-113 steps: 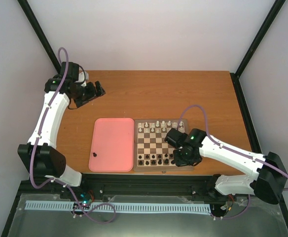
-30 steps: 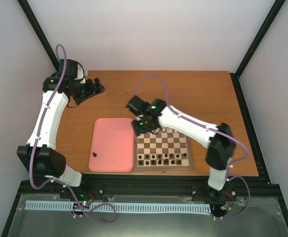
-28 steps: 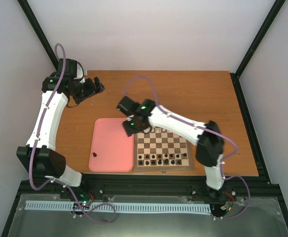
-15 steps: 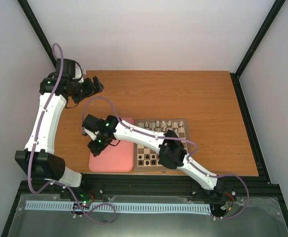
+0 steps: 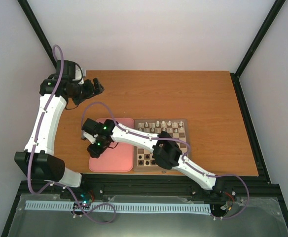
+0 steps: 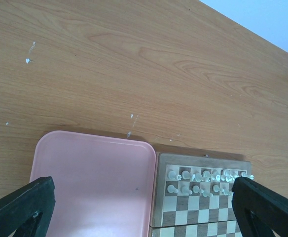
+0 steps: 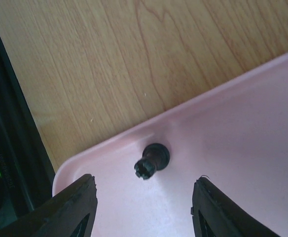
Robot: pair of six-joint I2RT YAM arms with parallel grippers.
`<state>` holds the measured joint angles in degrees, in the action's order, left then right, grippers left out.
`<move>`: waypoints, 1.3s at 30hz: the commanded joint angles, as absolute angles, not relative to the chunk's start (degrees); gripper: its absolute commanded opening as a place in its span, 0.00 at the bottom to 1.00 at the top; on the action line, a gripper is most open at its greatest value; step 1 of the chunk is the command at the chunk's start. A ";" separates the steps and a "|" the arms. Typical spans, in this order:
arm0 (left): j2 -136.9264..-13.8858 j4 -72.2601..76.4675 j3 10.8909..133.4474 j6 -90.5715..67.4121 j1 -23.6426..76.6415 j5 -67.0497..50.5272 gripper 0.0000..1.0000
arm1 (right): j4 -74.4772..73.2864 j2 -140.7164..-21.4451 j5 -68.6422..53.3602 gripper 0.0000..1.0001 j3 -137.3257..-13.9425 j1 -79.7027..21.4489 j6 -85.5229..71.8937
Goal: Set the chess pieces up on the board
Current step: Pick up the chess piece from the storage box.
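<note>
A single black chess piece, a rook, stands upright in the near left corner of the pink tray. My right gripper hovers over it, open, with the rook between and below its fingers and not touching them. From above, that gripper hides the rook. The board lies right of the tray, with black pieces along its near rows and white pieces at the far side. My left gripper is open and empty at the table's back left.
The right arm stretches across the board's middle and near right part and hides some squares. The left wrist view looks down on the tray, the board's far edge and the white pieces. A black frame rail runs just beyond the tray's corner.
The right arm swung from the board's right side across the tray to its near left corner, now over the black rook. The left arm barely moved.
</note>
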<state>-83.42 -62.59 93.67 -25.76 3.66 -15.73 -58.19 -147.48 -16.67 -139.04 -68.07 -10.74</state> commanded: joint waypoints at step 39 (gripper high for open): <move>-78.58 -61.83 91.82 -25.58 3.87 -15.30 1.00 | -56.16 -140.11 -3.11 0.03 -133.03 -65.17 -14.83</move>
